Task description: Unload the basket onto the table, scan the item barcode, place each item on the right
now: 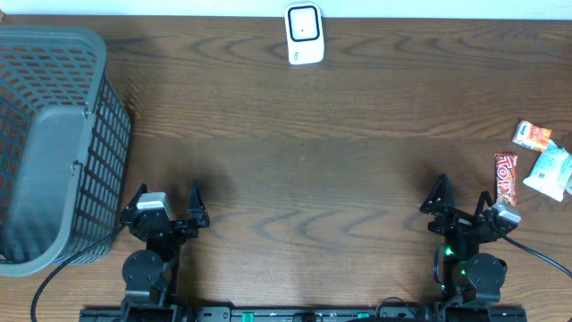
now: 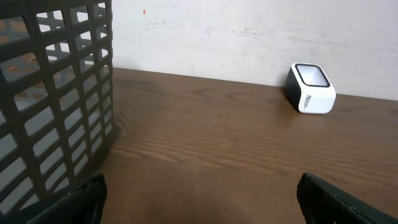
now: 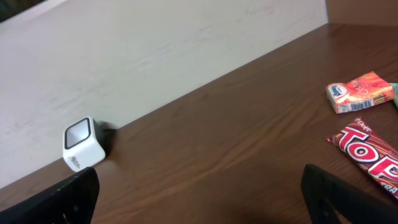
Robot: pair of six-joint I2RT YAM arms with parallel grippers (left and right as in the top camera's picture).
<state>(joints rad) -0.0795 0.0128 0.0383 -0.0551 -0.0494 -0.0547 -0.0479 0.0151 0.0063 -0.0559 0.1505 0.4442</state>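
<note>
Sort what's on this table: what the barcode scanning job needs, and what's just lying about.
For the job:
- scanner
- red candy bar
- orange packet
- pale green packet
(any of the three could be the item)

Lying about:
- grey basket, at the left edge; the task does not mention it

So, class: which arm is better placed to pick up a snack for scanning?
Right: the right gripper sits beside the red wrapped chocolate bar; the left gripper sits by the grey plastic basket.
</note>
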